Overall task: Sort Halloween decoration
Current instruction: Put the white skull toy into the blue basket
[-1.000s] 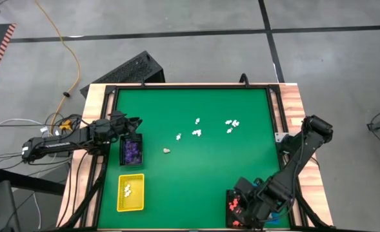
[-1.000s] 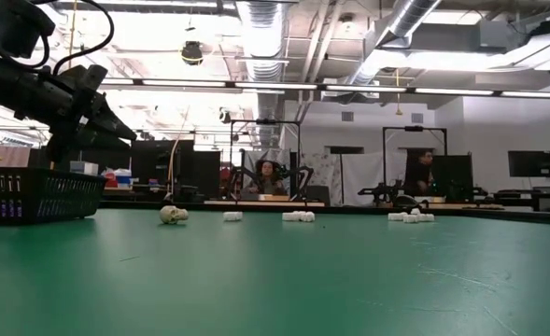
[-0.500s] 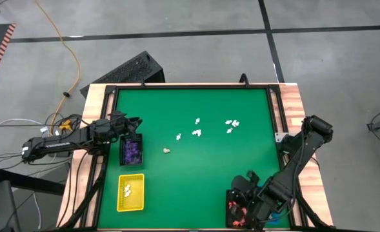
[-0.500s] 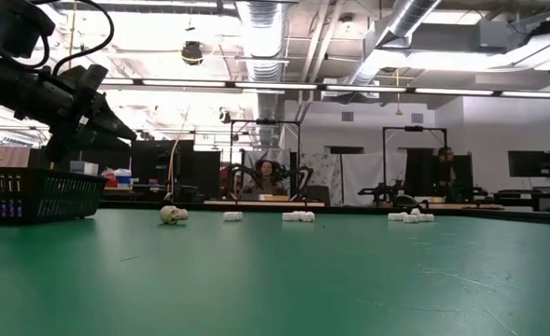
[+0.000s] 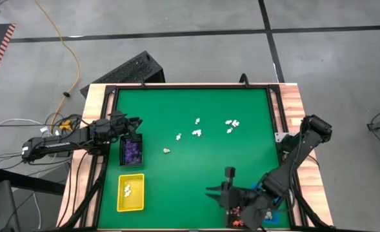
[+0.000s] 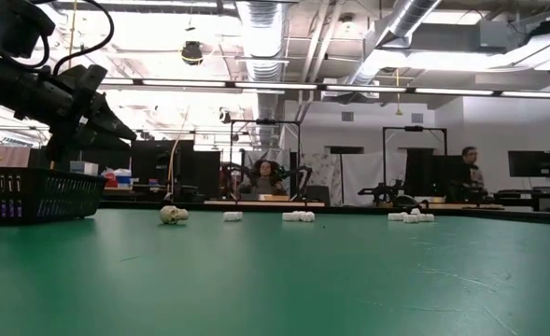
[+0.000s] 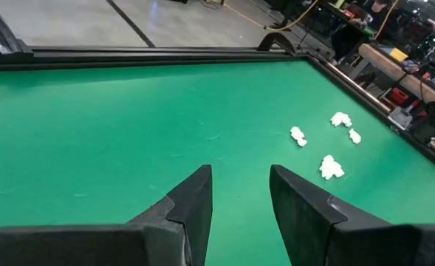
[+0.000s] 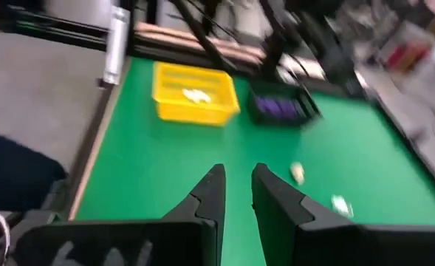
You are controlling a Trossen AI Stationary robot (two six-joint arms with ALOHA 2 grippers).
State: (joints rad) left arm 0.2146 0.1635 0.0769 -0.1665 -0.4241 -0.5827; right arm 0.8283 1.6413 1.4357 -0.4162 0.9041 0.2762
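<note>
Small white figurines lie scattered on the green mat's far half, also in the left wrist view. One cream-beige skull figurine rests alone nearer the middle. Purple figurines fill a black tray at the left. White ones lie in a yellow tray. My left gripper stands open and empty above the purple tray's far end. My right gripper hovers slightly open and empty beside the near-right black tray with red figurines, pointing toward the table's left.
A black frame and wooden border run around the mat. The right arm covers part of the red-figurine tray. In the low view, people sit and stand at benches beyond the table.
My right gripper has lifted out from over the red-figurine tray, shifted toward the table's left, rolled about its own axis and tipped up from pointing down to nearly level. The left arm and all the figurines have stayed put.
</note>
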